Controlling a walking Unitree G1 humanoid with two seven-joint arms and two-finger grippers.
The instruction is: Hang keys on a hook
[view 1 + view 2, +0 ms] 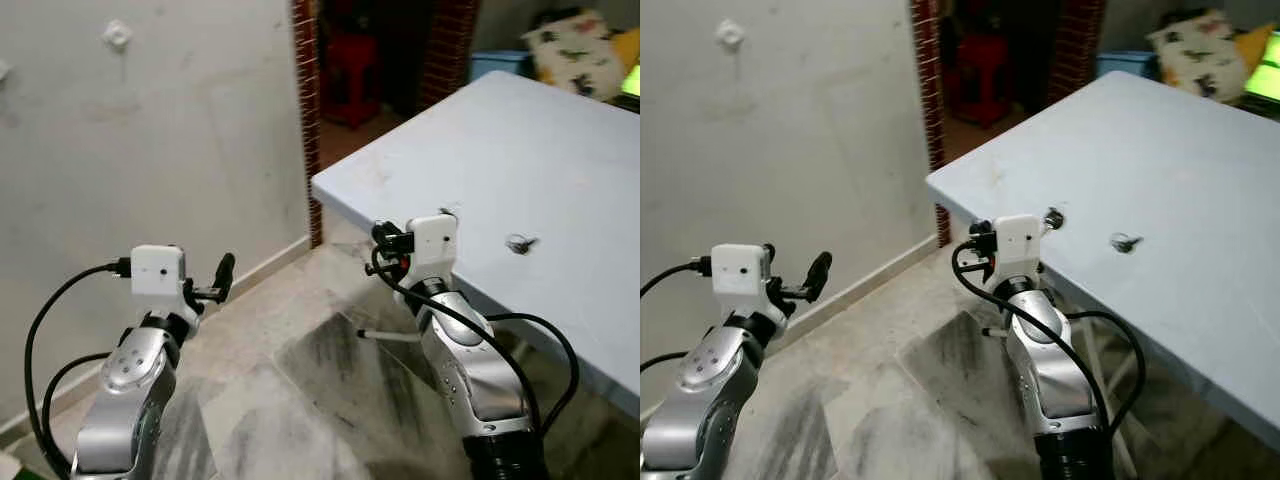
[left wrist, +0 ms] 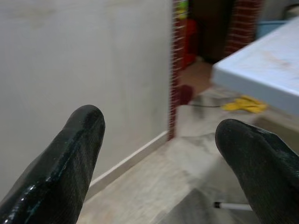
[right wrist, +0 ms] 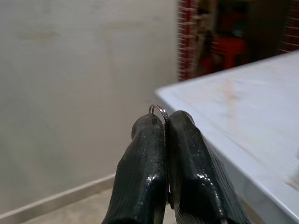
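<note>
Silver metal glints between the right gripper's (image 3: 166, 128) black fingers (image 3: 140, 172): a thin metal key ring (image 3: 160, 111) pokes out at their tips, and the fingers are pressed tight together on it. In the head views that gripper (image 1: 1052, 218) is raised just above the near edge of the pale blue worktop (image 1: 540, 150), close to its corner. The keys that would hang from the ring cannot be made out there.

The left gripper (image 1: 218, 280) is held out above table height over the marbled floor tiles (image 1: 300, 390), its fingers (image 2: 70, 158) spread wide apart with nothing between them.

The small white wall hook (image 1: 117, 36) sits high on the plastered grey wall (image 1: 180, 150), up and to the left, well apart from the held ring. A second small dark bunch of metal (image 1: 521, 243), possibly another set of keys, lies further in on the worktop.

As a judgement, the pick-up is done and the hanging is not: the ring is in hand but has yet to be carried across to the wall, raised to the hook's height and slipped over it. That likely calls for the robot to turn and step towards the wall first.
</note>
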